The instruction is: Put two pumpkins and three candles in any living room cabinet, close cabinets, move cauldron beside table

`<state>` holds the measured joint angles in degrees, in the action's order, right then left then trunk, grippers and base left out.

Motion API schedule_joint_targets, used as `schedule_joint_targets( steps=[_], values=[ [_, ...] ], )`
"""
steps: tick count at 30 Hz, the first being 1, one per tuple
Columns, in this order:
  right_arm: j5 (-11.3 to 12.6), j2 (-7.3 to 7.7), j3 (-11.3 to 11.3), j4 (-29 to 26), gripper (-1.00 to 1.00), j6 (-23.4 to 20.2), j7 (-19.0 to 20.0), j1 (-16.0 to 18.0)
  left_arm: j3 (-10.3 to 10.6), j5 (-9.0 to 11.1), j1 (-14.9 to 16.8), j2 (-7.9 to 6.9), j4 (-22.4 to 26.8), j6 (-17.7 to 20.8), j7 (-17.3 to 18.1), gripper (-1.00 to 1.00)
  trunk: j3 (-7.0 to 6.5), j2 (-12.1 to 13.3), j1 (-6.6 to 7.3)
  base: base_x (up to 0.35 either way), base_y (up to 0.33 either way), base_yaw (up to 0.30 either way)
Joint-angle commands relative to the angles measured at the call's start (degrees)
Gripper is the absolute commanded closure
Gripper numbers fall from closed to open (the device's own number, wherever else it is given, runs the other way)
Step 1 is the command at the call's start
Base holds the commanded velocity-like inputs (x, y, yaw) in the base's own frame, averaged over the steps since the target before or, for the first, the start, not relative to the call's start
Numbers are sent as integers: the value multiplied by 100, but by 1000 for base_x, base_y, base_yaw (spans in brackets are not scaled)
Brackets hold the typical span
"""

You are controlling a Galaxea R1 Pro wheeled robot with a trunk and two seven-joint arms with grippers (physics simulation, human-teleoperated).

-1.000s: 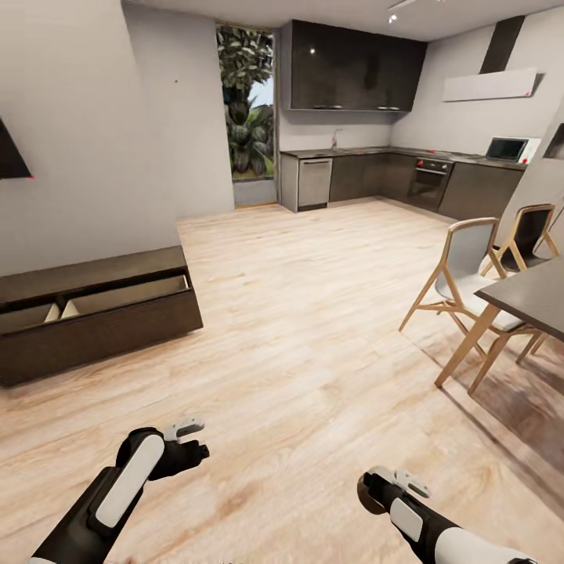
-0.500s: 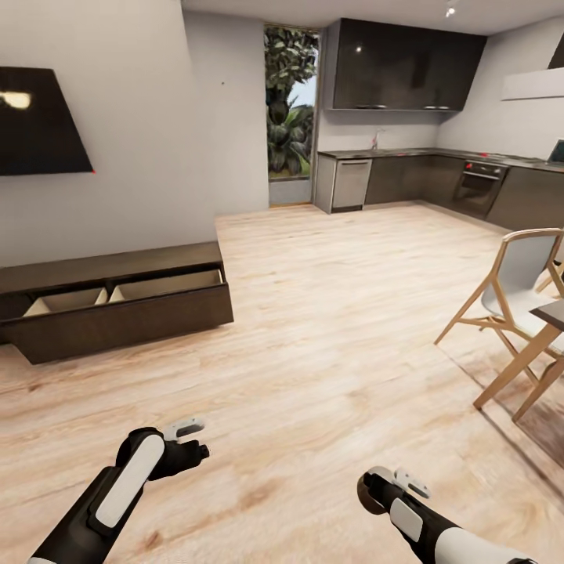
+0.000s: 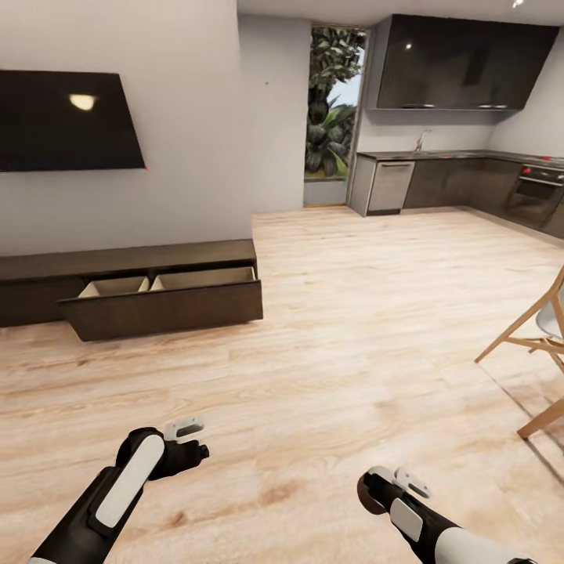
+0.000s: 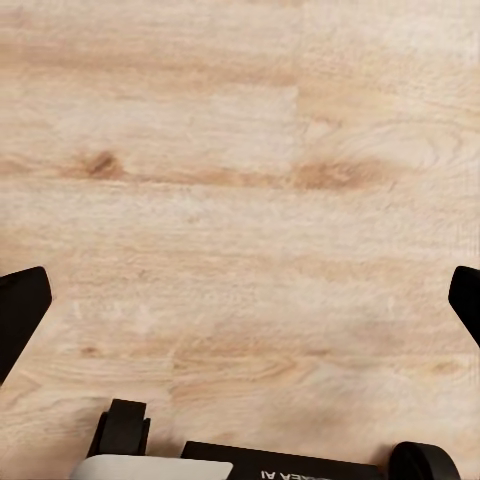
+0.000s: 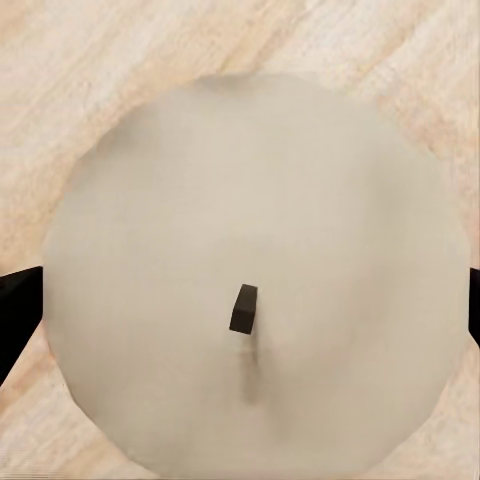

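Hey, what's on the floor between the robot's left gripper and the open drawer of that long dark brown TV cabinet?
Nothing. In the head view, only bare light wood plank floor lies between the left gripper and the long dark brown cabinet's open, tan-lined drawer.

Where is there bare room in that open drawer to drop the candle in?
Both tan compartments of the open drawer in the cabinet look bare, either side of the divider. The right end effector holds the cream candle. Bare floor borders the drawer front.

The cabinet [image 3: 133, 290] ran off the head view's left edge, its drawer depths hidden behind the front panel. A chair [image 3: 540, 345] was cropped at the right edge. The cream-white candle [image 5: 255, 300] hid the right claw's grip.
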<state>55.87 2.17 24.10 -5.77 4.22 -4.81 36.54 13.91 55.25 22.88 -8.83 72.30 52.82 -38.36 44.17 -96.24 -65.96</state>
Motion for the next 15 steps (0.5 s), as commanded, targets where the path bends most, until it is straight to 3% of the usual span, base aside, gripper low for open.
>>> schedule_joint_targets(
  steps=[1, 7, 10, 15],
  values=[
    [47, 3, 51, -12, 100, 9, -26, 1, 15, 56, 6, -5, 3, 1, -60, -100, 5, -2, 1, 0, 0, 285],
    [47, 8, 51, -17, 100, 9, -20, -3, 15, 56, 6, -5, 3, 1, -60, -100, 5, -2, 1, 0, 0, 285],
    [47, 11, 51, -20, 100, 9, -13, 0, 15, 56, 6, -5, 3, 1, -60, -100, -49, 118, 67, 0, 0, 278],
    [47, 12, 51, -23, 100, 9, -5, 1, 15, 56, 6, -5, 3, 1, -58, -100, -139, 318, 176, 0, 0, 92]
  ],
)
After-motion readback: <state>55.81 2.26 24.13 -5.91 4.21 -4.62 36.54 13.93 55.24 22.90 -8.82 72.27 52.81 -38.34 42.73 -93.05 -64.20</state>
